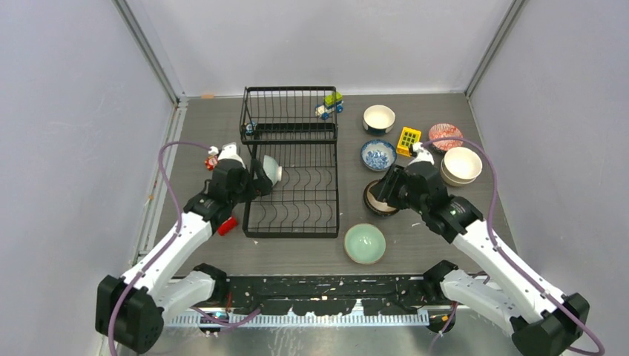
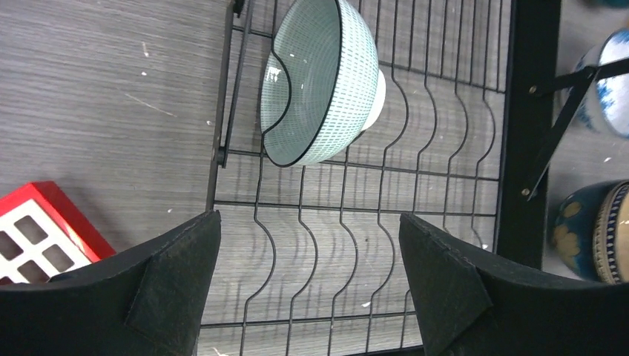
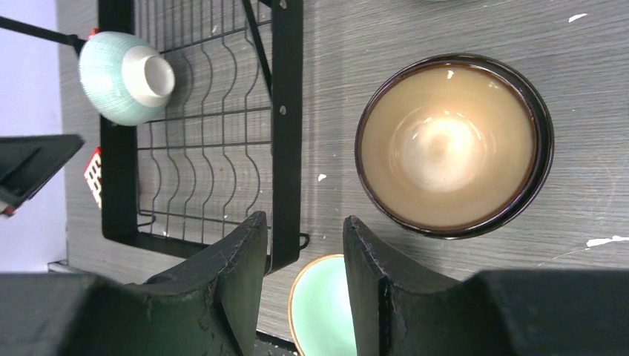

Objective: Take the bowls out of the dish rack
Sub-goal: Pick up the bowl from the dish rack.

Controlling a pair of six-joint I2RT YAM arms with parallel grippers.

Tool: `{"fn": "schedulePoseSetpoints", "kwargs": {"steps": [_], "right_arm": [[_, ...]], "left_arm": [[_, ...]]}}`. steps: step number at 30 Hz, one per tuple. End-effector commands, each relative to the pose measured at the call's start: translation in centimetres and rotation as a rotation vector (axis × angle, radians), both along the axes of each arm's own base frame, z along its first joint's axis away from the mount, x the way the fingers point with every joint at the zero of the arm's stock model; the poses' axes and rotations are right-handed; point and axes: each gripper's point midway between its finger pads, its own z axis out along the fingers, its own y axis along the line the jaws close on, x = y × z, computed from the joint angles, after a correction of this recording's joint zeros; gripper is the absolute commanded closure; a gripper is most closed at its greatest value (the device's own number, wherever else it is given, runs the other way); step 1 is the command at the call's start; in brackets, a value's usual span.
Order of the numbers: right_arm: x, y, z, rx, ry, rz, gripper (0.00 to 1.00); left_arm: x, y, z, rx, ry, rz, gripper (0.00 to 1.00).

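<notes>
Left end effector point(image 2: 309, 217), spread wide and empty, faces the teal striped bowl point(image 2: 319, 81) standing on edge at the left side of the dish rack point(image 2: 519, 111); it should straddle the rim, one finger inside, and lift straight clear of the wires; right end effector point(image 3: 304, 221), slightly parted, holds nothing.

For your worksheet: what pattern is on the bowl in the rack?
Bowl: fine teal dashes on white; left wrist view.

Light even and diffuse, from overhead. I see only soft, faint shadows on the table point(image 1: 311, 252). Top view sharp throughout. Mild glare pools inside the brown bowl point(image 3: 445, 144). Left wrist view: near fingers point(image 2: 170, 297) dark and slightly soft; rack point(image 2: 519, 126) wires crisp.
</notes>
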Motion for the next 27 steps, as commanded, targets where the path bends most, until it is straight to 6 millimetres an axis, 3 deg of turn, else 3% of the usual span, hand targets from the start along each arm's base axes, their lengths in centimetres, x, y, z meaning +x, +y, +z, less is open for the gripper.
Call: {"fn": "schedulePoseSetpoints", "kwargs": {"steps": [1,5,16,23,27], "right_arm": [[-1.2,0.5,1.0,0.067,-0.053,0.055,0.53],[-2.8,-0.2,-0.1,0.080,-0.061,0.065,0.52],[-4.1,-0.2,0.0,0.099,-0.084,0.112,0.52],[-4.5,-0.1,-0.2,0.106,-0.082,0.125,0.52],[-4.7,-0.3,-0.2,0.107,-0.091,0.126,0.52]], "left_arm": [[2.4,-1.6,2.5,0.062,-0.078,-0.156,0.08],[3.4,-1.7,2.9,0.073,-0.088,-0.204,0.01],[5.1,-3.0,2.9,0.021,-0.162,-0.263,0.00],[6.6,-1.9,2.1,-0.018,-0.206,-0.261,0.13],[7.0,-2.2,1.5,-0.069,-0.203,-0.291,0.19]]}}
